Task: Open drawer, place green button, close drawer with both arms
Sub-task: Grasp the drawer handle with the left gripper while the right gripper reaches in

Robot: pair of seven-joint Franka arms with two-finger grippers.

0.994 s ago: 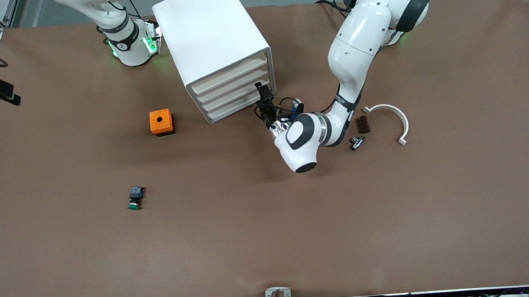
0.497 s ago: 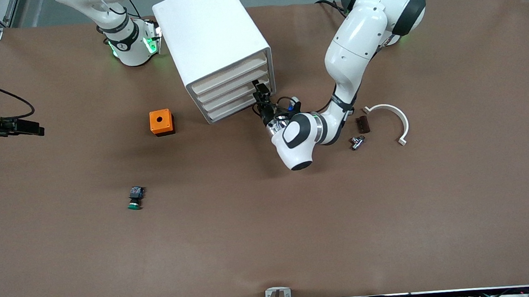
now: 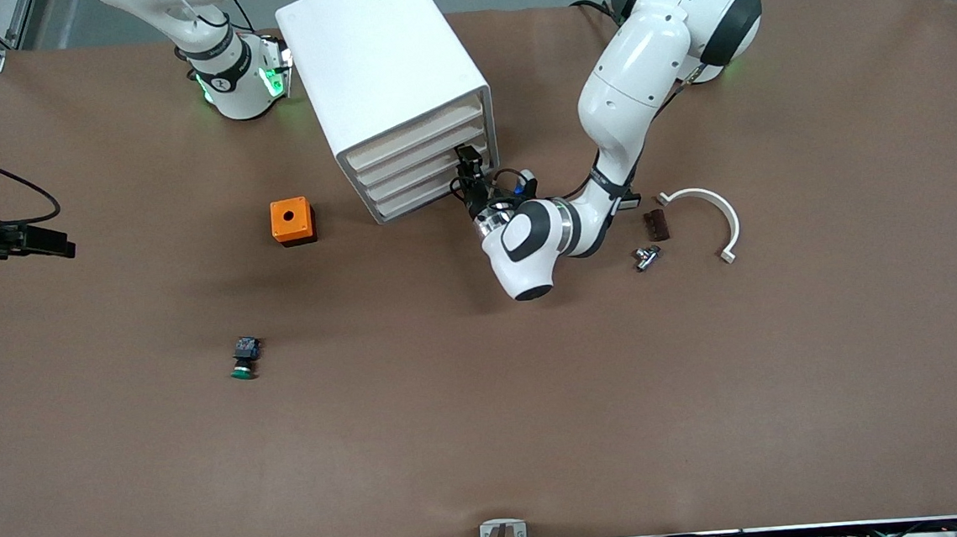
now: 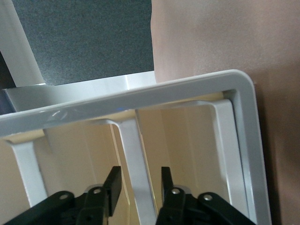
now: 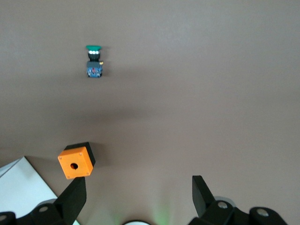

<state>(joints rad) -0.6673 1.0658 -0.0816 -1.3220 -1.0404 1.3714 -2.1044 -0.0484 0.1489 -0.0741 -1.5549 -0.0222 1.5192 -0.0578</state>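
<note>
Left gripper (image 3: 466, 161) is at the front of the white boxy four-drawer plastic cabinet (image 3: 385, 73), at the end of the stack toward the left arm; over the last second it has closed in from just clear of the drawer fronts to right against them. Left wrist view: jaws part-open, straddling a white vertical rib of a drawer front (image 4: 136, 159), one finger (image 4: 114, 180) each side, nothing clamped yet. Target shallow white tray drawer (image 3: 414, 184), third from top, is fully shut. Judgement: approach is finished; next is closing on the front and pulling out. Right gripper (image 5: 136, 199) has swung into view at the right arm's end of the table (image 3: 706, 387), up in the air, jaws wide open and empty. Small green-capped push button with black-and-blue body (image 3: 244, 358) lies untouched on the table, nearer the front camera than the orange box with a hole (image 3: 292, 221).
</note>
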